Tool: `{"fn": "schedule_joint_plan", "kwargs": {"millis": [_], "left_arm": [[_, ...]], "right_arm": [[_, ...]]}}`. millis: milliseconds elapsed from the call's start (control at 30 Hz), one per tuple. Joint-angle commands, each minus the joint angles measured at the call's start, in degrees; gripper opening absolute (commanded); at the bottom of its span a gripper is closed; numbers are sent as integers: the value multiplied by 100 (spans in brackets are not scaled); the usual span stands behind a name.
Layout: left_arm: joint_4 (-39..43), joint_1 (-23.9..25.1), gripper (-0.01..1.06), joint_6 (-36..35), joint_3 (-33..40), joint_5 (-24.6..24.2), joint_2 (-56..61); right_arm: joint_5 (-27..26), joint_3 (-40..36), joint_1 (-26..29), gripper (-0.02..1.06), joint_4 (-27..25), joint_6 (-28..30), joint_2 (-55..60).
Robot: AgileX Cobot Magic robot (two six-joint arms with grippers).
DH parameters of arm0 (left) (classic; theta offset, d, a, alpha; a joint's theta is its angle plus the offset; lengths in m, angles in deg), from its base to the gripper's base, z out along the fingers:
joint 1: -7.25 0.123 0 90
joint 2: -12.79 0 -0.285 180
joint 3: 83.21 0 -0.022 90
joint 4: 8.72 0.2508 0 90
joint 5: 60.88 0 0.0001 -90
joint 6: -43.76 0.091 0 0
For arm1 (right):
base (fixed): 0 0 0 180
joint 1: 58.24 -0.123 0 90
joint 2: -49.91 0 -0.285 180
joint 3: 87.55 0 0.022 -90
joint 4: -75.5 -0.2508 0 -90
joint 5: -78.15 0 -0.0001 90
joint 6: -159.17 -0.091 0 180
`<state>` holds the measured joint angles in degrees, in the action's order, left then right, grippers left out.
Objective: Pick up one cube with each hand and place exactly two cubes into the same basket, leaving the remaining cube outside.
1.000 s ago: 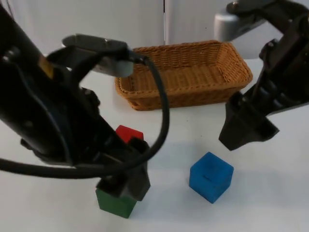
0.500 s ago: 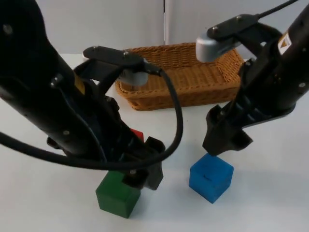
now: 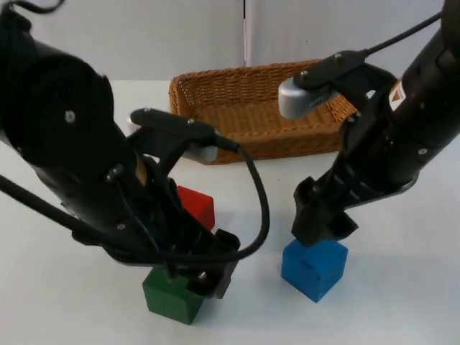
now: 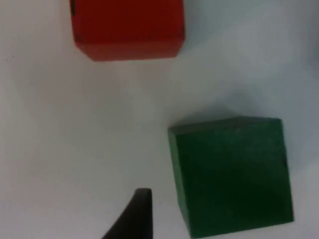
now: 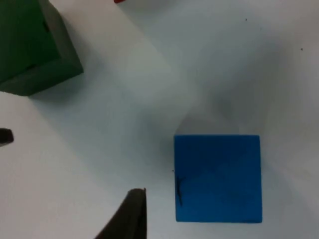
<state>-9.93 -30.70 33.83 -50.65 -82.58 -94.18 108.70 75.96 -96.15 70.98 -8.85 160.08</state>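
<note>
**Both end effectors low over cubes, basket unfilled**

My left end effector (image 3: 208,277) sits right above the green cube (image 3: 171,296); I cannot tell whether it is open or closed. My right end effector (image 3: 321,223) hangs just over the blue cube (image 3: 314,268), and its state I cannot tell either. The red cube (image 3: 196,207) lies on the white worktop (image 3: 402,287) between the green cube and the wicker basket (image 3: 251,108). The basket holds no cube; all three rest on the worktop.
</note>
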Motion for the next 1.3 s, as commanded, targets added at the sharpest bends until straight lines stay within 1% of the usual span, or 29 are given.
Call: {"fn": "schedule_joint_plan", "kwargs": {"millis": [0,33,167,200,400,900,1267], "left_arm": [[58,138,105,-106,-31,213,-182],[58,138,105,-106,-31,213,-182],[69,211,105,-106,-31,521,-393],[69,211,105,-106,-31,521,-393],[57,211,105,-106,-31,818,-749],[33,211,105,-106,-41,1200,-1173],[33,211,105,-106,-41,1312,-1365]], "right_arm": [[-138,36,-14,105,-20,-4,117],[-138,36,-14,105,-20,-4,117],[-225,36,-14,105,-20,-4,373],[-225,36,-14,105,-20,-4,373],[-593,36,-14,105,-20,-4,791],[-905,36,-14,105,-20,-4,1357],[-1008,36,-14,105,-29,-21,1357]]}}
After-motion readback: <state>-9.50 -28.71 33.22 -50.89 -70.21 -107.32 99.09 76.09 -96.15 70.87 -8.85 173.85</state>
